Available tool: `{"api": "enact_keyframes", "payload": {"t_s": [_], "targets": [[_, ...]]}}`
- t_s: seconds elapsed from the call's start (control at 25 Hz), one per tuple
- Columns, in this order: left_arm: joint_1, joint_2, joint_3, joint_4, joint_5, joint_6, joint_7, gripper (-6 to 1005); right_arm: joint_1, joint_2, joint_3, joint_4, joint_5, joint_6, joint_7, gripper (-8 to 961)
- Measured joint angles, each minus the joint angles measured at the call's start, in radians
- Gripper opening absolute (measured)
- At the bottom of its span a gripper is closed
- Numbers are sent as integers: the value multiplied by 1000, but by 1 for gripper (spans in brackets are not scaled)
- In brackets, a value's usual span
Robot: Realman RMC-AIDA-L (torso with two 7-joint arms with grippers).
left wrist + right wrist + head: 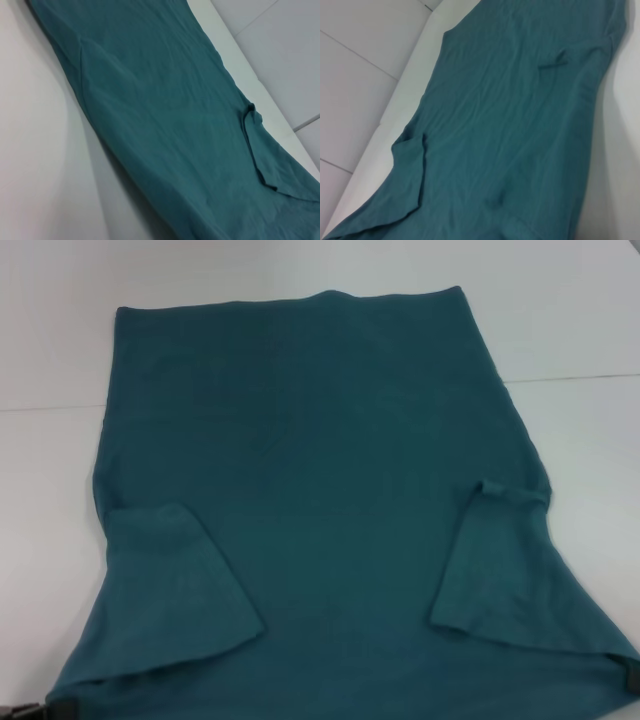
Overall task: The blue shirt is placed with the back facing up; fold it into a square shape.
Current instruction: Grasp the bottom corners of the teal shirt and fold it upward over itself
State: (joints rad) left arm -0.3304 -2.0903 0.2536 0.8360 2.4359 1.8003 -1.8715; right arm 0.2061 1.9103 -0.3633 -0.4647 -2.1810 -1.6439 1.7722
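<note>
While the blue shirt [330, 470] lies spread back-up on the white table [560, 330], both sleeves folded inward over its body, the left gripper [40, 708] and right gripper [627, 677] sit at the shirt's near corners; their fingers are most likely clamped on the cloth.

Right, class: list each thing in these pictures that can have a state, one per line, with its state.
blue shirt: spread flat, plain side up, both sleeves folded inward onto the body.
left gripper: at the shirt's near left corner.
right gripper: at the shirt's near right corner.
</note>
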Motion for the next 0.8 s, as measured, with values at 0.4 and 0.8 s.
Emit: {"api": "enact_keyframes", "payload": {"t_s": [0.4, 0.8], "targets": [[28, -5, -3, 0, 26, 48, 16, 29, -56, -7, 13, -13, 0, -29, -4, 63], [39, -8, -3, -4, 40, 72, 25, 28, -80, -12, 20, -27, -1, -38, 4, 63]]}}
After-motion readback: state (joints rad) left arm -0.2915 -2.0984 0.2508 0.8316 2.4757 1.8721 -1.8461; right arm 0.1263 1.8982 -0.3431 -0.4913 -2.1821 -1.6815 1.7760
